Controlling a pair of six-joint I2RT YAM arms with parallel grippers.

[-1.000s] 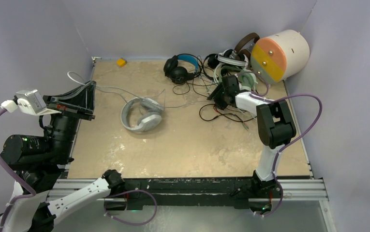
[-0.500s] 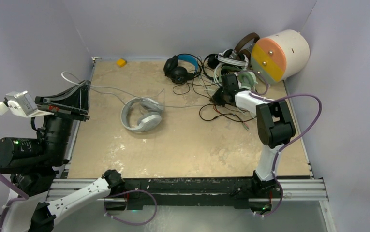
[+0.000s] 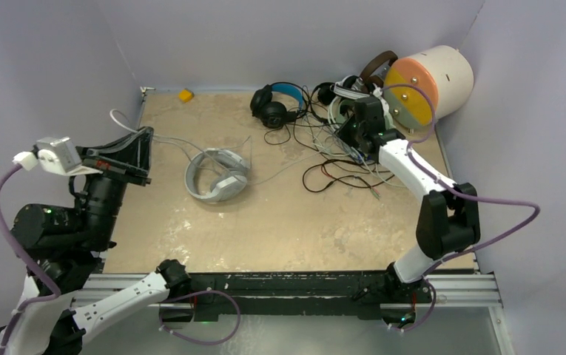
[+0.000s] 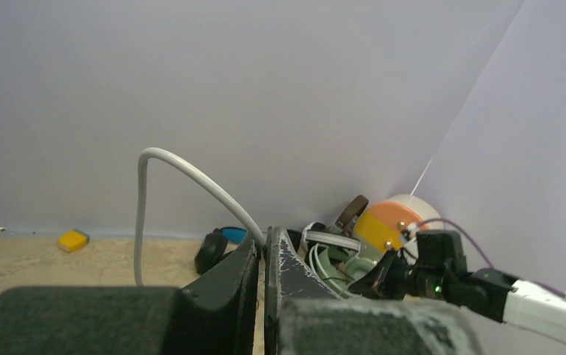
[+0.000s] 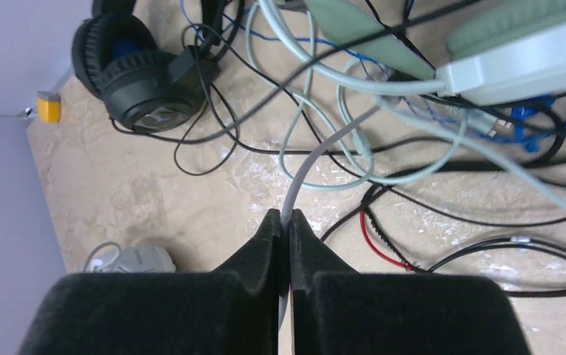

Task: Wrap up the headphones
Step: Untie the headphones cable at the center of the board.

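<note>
L gripper [image 4: 265, 244] clenched on white cable [image 4: 140, 222] over L edge of table [image 3: 302, 229]; R gripper [image 5: 285, 218] clenched on grey cable [image 5: 289, 203] at far-R headset tangle [image 3: 342, 96]. White-grey headset [image 3: 228, 185] lies mid-table, betw. both grippers.

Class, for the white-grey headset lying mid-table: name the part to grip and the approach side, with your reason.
Grip the white-grey headset at its headband, from above: it lies flat, the thin arc bare on the left, earcups bulky on the right.
</note>
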